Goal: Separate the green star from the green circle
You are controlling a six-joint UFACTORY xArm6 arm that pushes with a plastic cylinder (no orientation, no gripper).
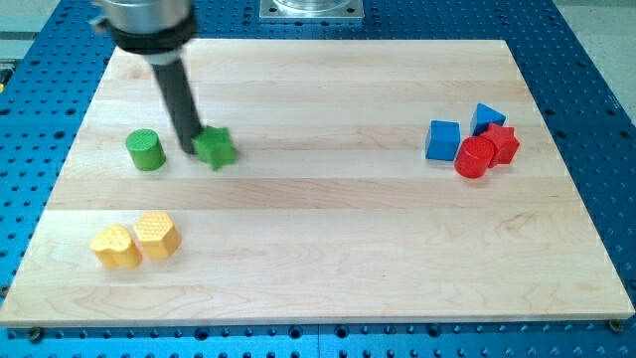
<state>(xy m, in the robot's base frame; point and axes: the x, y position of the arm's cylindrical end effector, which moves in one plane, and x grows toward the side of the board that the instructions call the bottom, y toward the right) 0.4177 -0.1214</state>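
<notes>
Green star [216, 148] & circle [145, 150], 2 yellow blocks [136, 241], blue [443, 139] & red blocks [475, 157], pale wood board [328, 249].

The place looked like a robotics lab or test bench. A pale wooden board [328, 259] lay on a blue metal table [596, 119] drilled with a regular grid of holes (the kind of perforated plate used for bolting down fixtures). A grey metal mounting plate [311, 8] sat at the view's top edge, and small coloured blocks were set out on the board like test pieces.
</notes>
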